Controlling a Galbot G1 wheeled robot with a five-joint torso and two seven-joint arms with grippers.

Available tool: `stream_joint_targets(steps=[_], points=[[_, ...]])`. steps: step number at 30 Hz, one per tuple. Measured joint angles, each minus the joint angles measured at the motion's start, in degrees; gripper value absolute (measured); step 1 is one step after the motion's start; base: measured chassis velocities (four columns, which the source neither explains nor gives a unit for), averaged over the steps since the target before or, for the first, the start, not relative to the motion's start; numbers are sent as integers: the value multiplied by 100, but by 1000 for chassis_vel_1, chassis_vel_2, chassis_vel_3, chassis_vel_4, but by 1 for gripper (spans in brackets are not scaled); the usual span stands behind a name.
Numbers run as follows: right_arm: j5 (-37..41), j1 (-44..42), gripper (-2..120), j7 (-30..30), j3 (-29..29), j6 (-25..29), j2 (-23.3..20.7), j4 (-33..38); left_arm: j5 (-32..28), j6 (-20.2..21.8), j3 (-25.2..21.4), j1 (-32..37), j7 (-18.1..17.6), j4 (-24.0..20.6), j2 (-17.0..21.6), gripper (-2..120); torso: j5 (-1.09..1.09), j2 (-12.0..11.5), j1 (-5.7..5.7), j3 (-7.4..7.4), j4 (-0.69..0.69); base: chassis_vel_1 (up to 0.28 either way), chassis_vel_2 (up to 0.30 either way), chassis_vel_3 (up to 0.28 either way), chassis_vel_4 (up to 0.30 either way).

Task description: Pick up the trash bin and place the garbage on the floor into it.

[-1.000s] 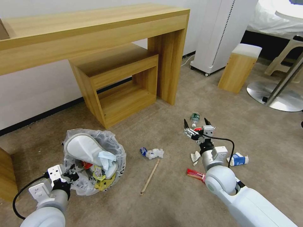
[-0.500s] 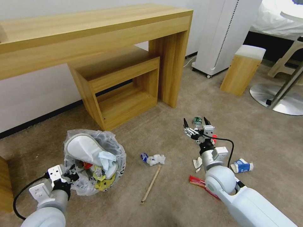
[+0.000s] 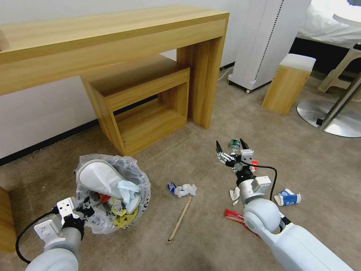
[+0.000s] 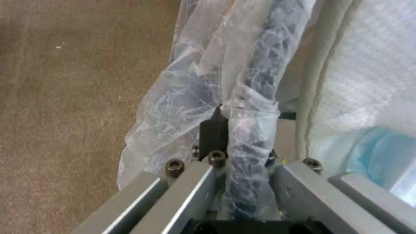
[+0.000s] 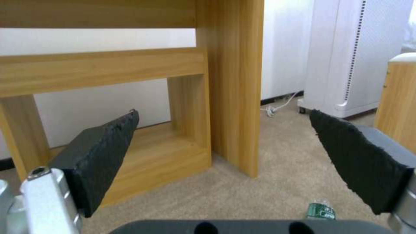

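Trash bin: the trash bin (image 3: 113, 195) is held just off the floor (image 3: 210, 241) on the robot's left. Its bag-covered rim is pinched tight by the left gripper (image 3: 83, 211). In the left wrist view the rim (image 4: 251, 130) is seen squeezed between the fingers.

What is in the bin: a white slipper (image 3: 98, 177) is seen on top. A light blue mask (image 3: 127, 186) lies over its edge, and yellow and red wrappers are beside it. The bin looks nearly full.

Garbage left on the floor: a green-label bottle (image 3: 234, 143), a crumpled paper (image 3: 185, 190), a wooden stick (image 3: 179, 219), a red wrapper (image 3: 234, 215) and a blue-white carton (image 3: 287, 197) are spread on the right.

Right gripper: the right gripper (image 3: 230, 147) is held above the floor with its fingers (image 5: 104, 152) wide apart. Nothing is held in it. The bottle (image 5: 321, 211) is seen just below it.

Step in hand: the bottle is probably the next thing to be picked.

How to do it well: the gripper should be brought straight down over the bottle. The bottle is round, so it could roll away if it is bumped. The bin should be kept level, so nothing is tipped out.
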Motion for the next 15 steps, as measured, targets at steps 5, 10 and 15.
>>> stream_joint_targets(steps=[5, 10, 15], points=[[7, 11, 100, 1, -16, 0, -4, 0, 3, 0, -3, 10, 0, -18, -1, 0, 0, 0, 0, 0, 0, -38, 38, 19, -43], [0, -5, 100, 16, -30, -1, -8, 0, 25, 0, -5, 32, -1, -32, -44, 0, 0, 0, 0, 0, 0, -109, 89, 95, -99], [-28, -28, 100, 16, -62, 154, -11, -54, 102, 0, 13, 58, 14, -32, -112, 0, 0, 0, 1, 2, 0, -103, 65, 99, -119]])
